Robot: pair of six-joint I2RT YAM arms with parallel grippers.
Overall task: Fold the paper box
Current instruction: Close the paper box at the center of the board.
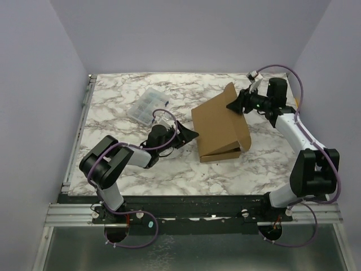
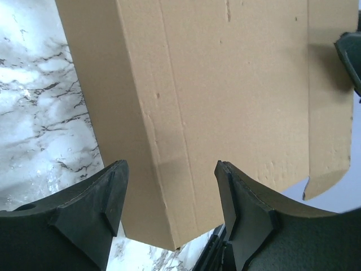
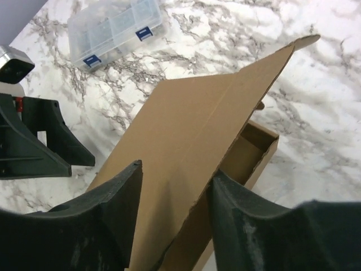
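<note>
Brown paper box (image 1: 214,127) sits mid-table, base flat, lid panel tilted up twd back right. R gripper (image 1: 232,105) straddles lid's far edge, jaws apart; can't tell if pinching. L gripper (image 1: 190,135) spread wide, empty, just beside box's left wall. Clear compartment case (image 1: 148,105) lies back-left, apart from the box, on marble table (image 1: 113,166).

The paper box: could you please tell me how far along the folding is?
Done: the near end of the paper box already forms a shallow tray with walls standing. In hand: the right pincer straddles the big lid panel, which stands tilted up; a firm grip cannot be confirmed. The left pincer hovers open near the box's left edge. Left: bring the lid down and tuck its flaps.
</note>
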